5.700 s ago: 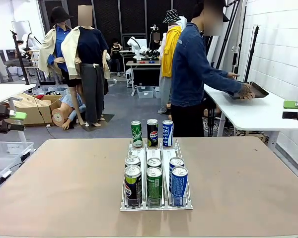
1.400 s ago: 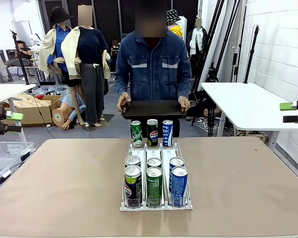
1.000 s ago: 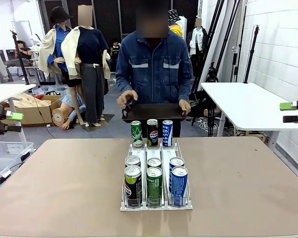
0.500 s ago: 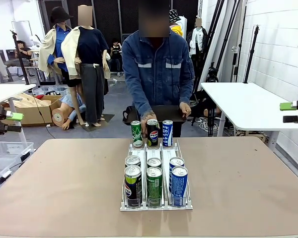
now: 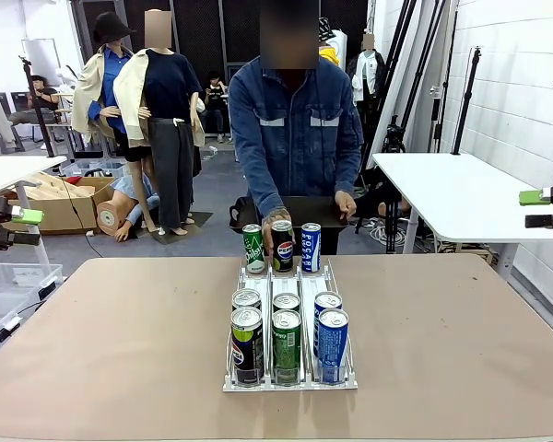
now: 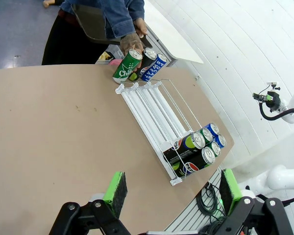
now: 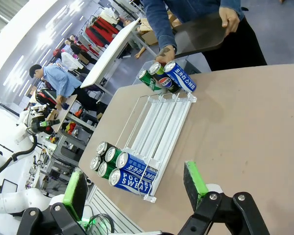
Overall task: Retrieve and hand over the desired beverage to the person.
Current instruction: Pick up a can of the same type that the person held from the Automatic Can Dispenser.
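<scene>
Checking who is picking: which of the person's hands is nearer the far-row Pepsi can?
The person's right hand: it is at the Pepsi can's top. Their left hand grips the black tray, farther off to the side.

far cans (image 5: 283,246) x3 | nr cans (image 5: 287,337) x6 | rack (image 5: 287,279) x1 | tray (image 5: 321,210) x1 | person (image 5: 297,129) x1

Person (image 5: 295,129) in dark-blue denim (pale grey chest stripes), green can (image 5: 252,249), blue can (image 5: 311,247), tan table (image 5: 101,341)

1. The tan counter (image 5: 120,350) bears one clear three-lane rack (image 5: 306,279), set lengthwise at its middle.
2. In the rack, six cans (image 5: 287,343) crowd the near end; three cans (image 5: 311,247) stand at the far end.
</scene>
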`<state>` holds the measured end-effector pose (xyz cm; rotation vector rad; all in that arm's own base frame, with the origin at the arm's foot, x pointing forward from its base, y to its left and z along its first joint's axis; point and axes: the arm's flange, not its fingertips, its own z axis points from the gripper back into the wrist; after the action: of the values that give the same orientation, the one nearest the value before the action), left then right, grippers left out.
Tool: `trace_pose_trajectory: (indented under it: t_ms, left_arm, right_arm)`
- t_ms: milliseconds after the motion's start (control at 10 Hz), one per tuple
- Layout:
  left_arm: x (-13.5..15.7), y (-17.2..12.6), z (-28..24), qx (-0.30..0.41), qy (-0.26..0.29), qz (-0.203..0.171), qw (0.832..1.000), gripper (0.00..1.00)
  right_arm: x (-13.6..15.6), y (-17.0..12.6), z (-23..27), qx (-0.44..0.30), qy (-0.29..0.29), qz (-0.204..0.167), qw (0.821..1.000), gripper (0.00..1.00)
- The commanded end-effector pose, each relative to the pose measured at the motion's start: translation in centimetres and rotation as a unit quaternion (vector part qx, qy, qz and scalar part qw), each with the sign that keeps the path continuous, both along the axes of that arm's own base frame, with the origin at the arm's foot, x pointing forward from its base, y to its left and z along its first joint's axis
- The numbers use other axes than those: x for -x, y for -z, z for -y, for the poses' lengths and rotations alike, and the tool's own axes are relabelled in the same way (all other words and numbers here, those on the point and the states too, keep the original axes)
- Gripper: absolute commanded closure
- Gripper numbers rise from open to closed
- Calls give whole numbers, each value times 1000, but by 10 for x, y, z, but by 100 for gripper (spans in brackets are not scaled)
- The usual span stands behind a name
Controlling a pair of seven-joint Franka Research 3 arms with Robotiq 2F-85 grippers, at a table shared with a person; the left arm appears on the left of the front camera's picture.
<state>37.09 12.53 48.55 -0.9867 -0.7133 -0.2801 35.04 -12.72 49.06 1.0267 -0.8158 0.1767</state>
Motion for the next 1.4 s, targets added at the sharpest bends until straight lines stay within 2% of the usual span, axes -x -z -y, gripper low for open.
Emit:
trace_pose_trajectory:
  t_ms: [0, 1300]
  left_arm:
    - [0, 0, -1, 10, 1, 9, 1000, 0]
    - [0, 0, -1, 10, 1, 9, 1000, 0]
  right_arm:
    - [0, 0, 0, 0, -1, 3, 1000, 0]
    - [0, 0, 0, 0, -1, 3, 1000, 0]
